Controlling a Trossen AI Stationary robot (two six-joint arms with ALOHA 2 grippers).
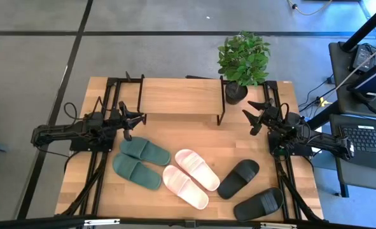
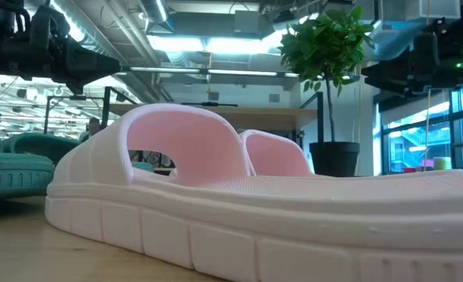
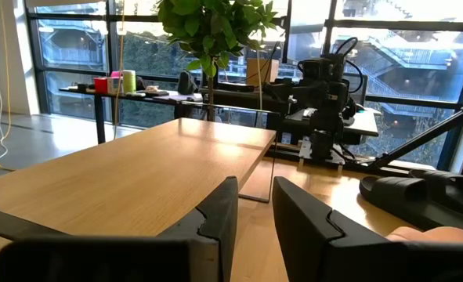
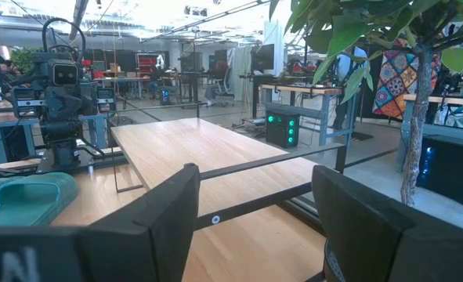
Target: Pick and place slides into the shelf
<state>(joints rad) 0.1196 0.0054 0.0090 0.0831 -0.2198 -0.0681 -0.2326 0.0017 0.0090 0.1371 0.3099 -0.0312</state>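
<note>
Slides lie in three pairs on the light wooden table (image 1: 79, 184), all in front of the shelf (image 1: 178, 97), a low rack with a light wooden top board on a thin black metal frame. None is on the shelf yet.

Locations, high view:
- Dark green rubber slides (image 1: 140, 161): left, nearest the left claw (image 1: 135, 119).
- Light pink rubber slides (image 1: 191, 177): centre.
- Black rubber slides (image 1: 248, 189): right, toward the table's near edge.

Handling judgement: you should expect each slide to be light, soft and somewhat springy, with a ribbed sole edge that is unlikely to slip. Take hold across the wide strap, or pinch the sole's side at mid-length; a grip at the toe or heel would probably let the slide droop.

Claw state: the left claw hovers beside the shelf's left end, fingers parted by a narrow gap, holding nothing. The right claw (image 1: 256, 114) hovers beside the shelf's right end, near the potted green plant (image 1: 242, 60), fingers spread wide, holding nothing. Neither claw touches a slide.
</note>
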